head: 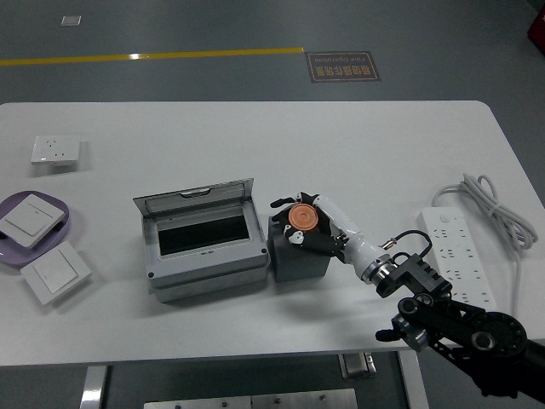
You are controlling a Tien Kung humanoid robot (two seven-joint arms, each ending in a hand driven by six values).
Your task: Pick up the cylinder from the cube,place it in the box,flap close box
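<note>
One hand (311, 223) was at work, the right one, reaching in from the lower right of the head view; the left arm did not show at all. Its fingers (328, 210) were curled round the orange-topped cylinder (301, 218), which sat at the top of the dark cube (300, 256), so the first step, the pick-up, looked to be in hand. Whether the cylinder was already clear of the cube or only gripped while resting on it could not be told from this angle. Just left of the cube, nearly touching it, stood the grey box (204, 247), its clear flap (194, 194) tipped up and back at the far side, leaving the dark opening bare and apparently ready to receive the part. By my judgement the next move called for a lift straight up off the cube, then a short carry to the left over the box's near wall, low enough to drop the cylinder into the opening but high enough for the fingers to miss the rim. After the release, the flap would have to be pushed forward and down from behind, a reach past the opening. Off to the sides and well apart from the work lay some white switches, one on a purple plate (72, 226), a wall socket (55, 151) and a power strip (460, 251) with its cord.
</note>
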